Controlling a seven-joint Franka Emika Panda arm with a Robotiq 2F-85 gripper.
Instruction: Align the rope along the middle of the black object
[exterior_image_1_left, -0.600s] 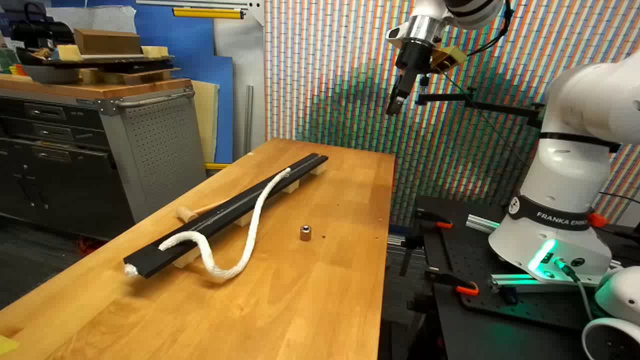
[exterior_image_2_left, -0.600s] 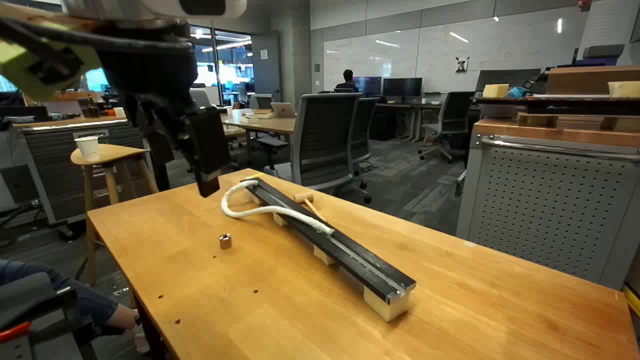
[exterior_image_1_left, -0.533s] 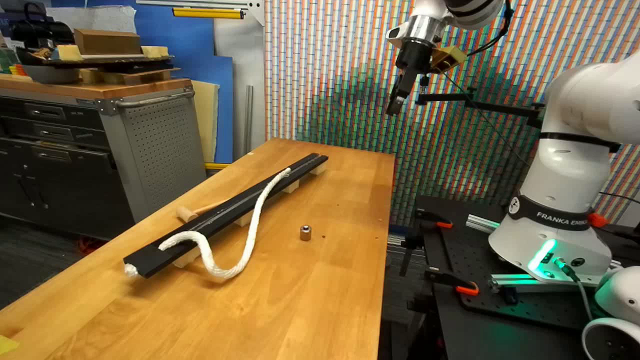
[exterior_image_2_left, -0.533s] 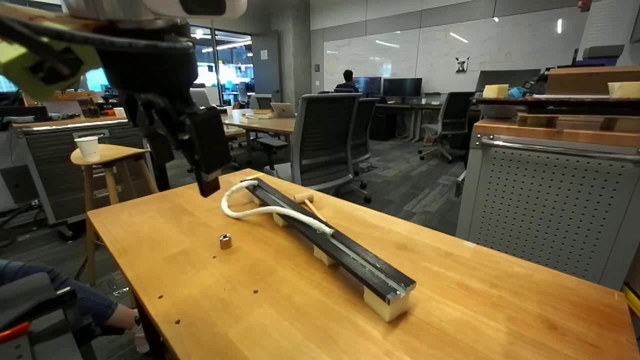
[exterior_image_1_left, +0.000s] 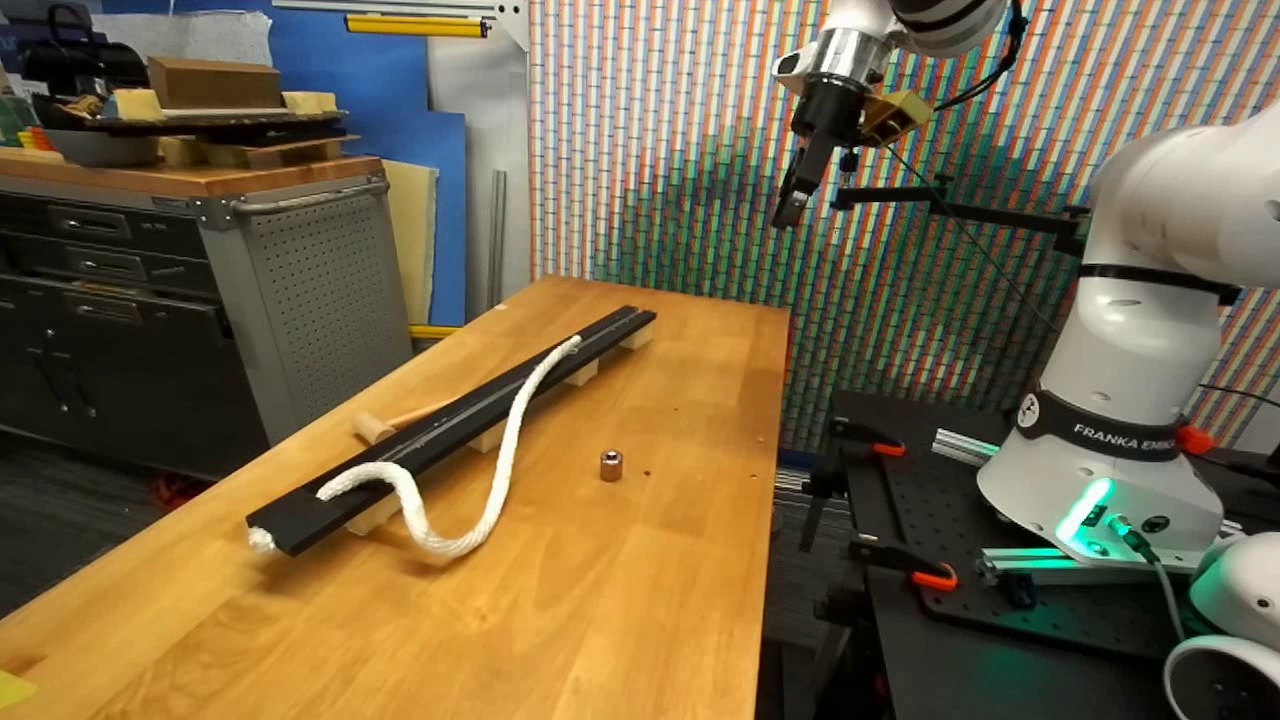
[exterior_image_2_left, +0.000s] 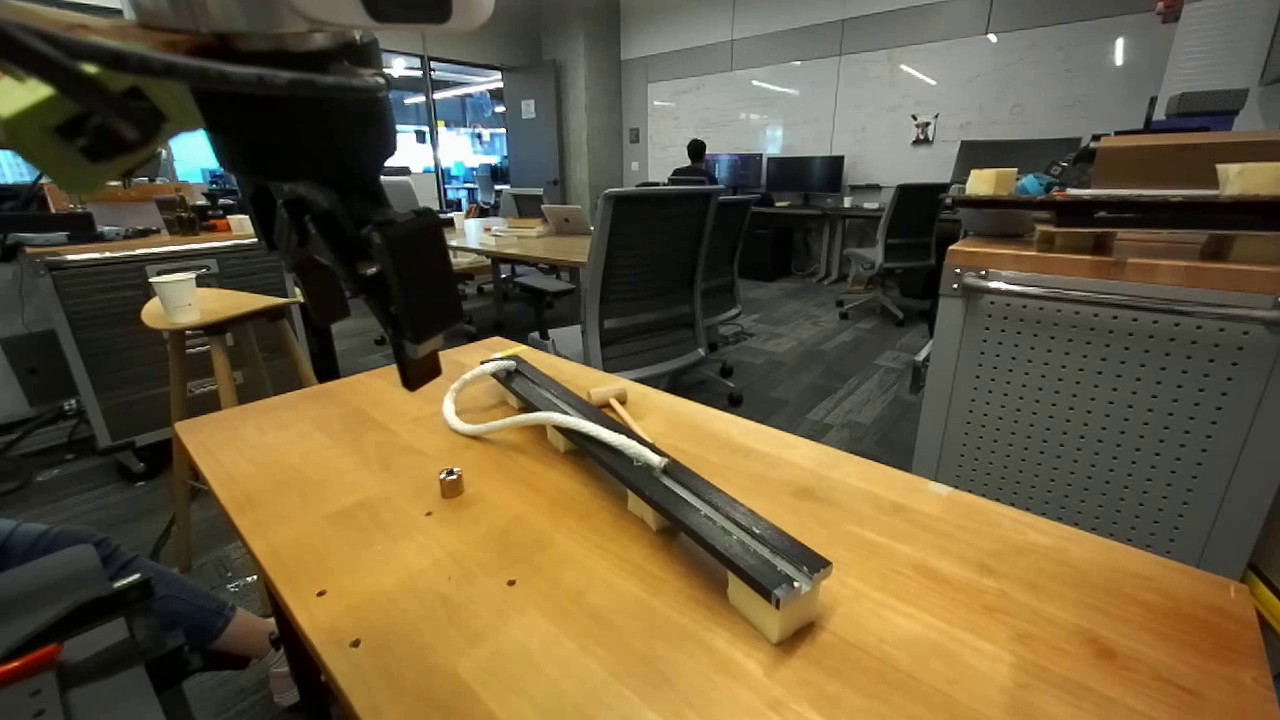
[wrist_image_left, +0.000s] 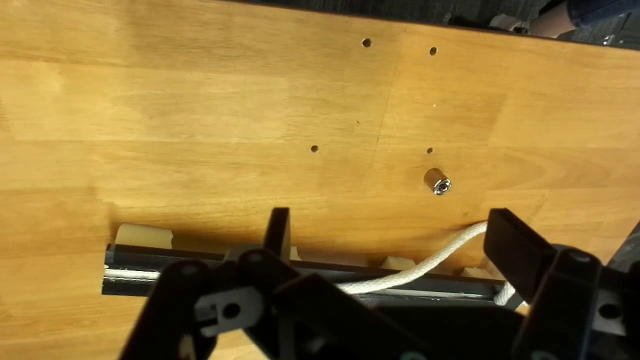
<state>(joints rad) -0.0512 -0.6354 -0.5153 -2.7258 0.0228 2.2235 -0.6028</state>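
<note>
Near the table (exterior_image_2_left: 950, 590) stands a cup (exterior_image_2_left: 177, 298), contents hidden; rope (exterior_image_1_left: 508, 450) loops off black bar (exterior_image_1_left: 455, 423), pincer (wrist_image_left: 387, 220) spread.

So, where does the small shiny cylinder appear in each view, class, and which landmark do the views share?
In an exterior view, the cylinder is just left of centre, below mid-height.
In an exterior view, the cylinder is left of centre, below mid-height.
In the wrist view, the cylinder is right of centre, about mid-height.
Shared landmark: the white rope, visible in all three.
</note>
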